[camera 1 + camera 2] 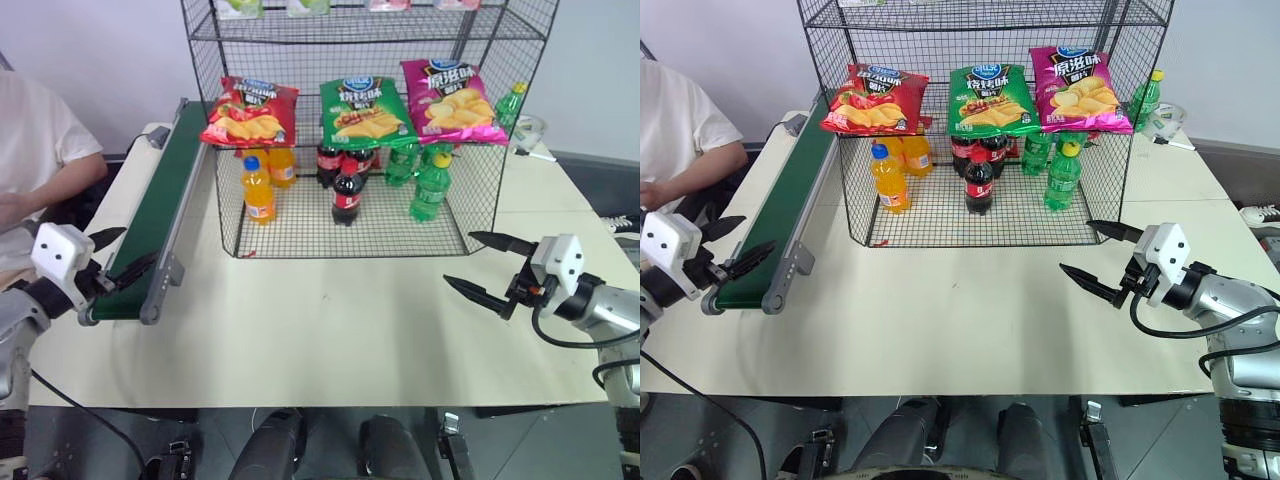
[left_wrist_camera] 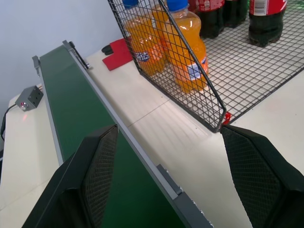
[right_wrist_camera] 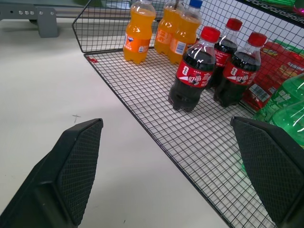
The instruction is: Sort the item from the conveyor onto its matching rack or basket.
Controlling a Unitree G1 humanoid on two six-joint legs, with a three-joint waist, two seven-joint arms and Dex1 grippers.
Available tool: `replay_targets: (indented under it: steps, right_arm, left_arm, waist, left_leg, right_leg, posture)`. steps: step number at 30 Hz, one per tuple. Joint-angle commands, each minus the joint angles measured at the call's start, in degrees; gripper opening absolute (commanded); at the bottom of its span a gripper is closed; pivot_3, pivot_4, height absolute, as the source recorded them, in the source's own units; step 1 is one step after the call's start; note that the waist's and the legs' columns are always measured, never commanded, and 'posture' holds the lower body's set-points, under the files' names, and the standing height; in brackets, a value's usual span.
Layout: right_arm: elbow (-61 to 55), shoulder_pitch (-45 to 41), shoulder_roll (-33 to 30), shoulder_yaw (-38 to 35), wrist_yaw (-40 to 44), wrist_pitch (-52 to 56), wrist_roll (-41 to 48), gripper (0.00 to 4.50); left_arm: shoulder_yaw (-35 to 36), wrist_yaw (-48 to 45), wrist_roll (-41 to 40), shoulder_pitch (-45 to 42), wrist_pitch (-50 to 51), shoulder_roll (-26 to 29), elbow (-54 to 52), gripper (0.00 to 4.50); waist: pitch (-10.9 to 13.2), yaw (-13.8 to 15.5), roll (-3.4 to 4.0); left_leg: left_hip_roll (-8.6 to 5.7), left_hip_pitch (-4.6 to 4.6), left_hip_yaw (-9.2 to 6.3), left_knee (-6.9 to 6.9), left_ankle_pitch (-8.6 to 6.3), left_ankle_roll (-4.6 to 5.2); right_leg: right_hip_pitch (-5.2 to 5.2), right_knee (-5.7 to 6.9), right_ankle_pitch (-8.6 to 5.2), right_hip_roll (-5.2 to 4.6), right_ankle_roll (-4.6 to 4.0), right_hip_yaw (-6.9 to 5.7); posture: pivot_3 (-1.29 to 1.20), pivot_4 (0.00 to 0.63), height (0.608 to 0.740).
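1. Left gripper sits at about 8 o'clock over the near end of the belt, fingers spread wide, nothing between them.
2. Right gripper hovers above the table at about 4 o'clock, fingers likewise wide apart and empty.
3. The belt runs from 8 toward 11 o'clock along the left side of the rack, with a person's sleeve beyond it at 9 o'clock.
4. On the rack's floor at 12 o'clock stand bottles: three orange, at least three cola, several green.
5. On the slanted shelf above lie three chip bags abreast: one red bag at the left end, one green in the middle, one pink at the right.
6. The red bag lies flat, long axis running across the shelf, logo toward the far edge.
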Motion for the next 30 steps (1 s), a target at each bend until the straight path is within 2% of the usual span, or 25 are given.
replay_targets:
  steps: [1, 9, 16, 30]
  right_arm:
    - [-0.8, -0.4, 0.4, -0.5, -0.3, -0.9, 0.4, 4.50]
    - [-0.7, -0.2, 0.1, -0.5, -0.3, -0.7, 0.3, 4.50]
    - [0.1, -1.4, 0.1, 0.1, -0.2, -0.9, 0.0, 4.50]
    - [1.6, -2.9, 0.6, 1.1, -0.4, -2.6, -1.4, 4.50]
  left_arm:
    - [-0.1, -0.6, 1.6, -0.3, -2.2, 0.7, 0.0, 3.59]
    - [0.6, -0.4, 0.0, -0.4, 0.9, 0.0, 0.5, 3.59]
    - [2.8, -0.9, -1.0, -3.2, -2.3, -0.3, 3.9, 3.59]
    - [1.9, -1.6, 0.3, -2.3, -5.6, -0.1, 5.7, 3.59]
  waist:
    - [0.0, 0.0, 0.00]
    - [0.0, 0.0, 0.00]
    - [0.0, 0.0, 0.01]
    - [0.0, 0.0, 0.02]
  left_leg:
    - [0.00, 0.00, 0.00, 0.00, 0.00, 0.00]
    - [0.01, 0.00, 0.00, -0.01, 0.00, 0.00]
    - [0.01, 0.00, 0.00, -0.01, -0.01, -0.02]
    - [0.02, -0.01, 0.00, -0.03, 0.00, -0.01]
  right_leg:
    - [0.00, 0.00, 0.00, 0.00, 0.00, 0.00]
    - [-0.02, -0.01, 0.00, 0.01, 0.00, 0.00]
    - [-0.03, -0.01, 0.00, 0.01, -0.01, 0.00]
    - [-0.02, -0.06, 0.02, 0.03, -0.02, 0.00]
  posture:
    - [0.00, 0.150, 0.740]
    - [0.00, 0.150, 0.740]
    - [0.00, 0.150, 0.740]
    - [0.00, 0.150, 0.740]
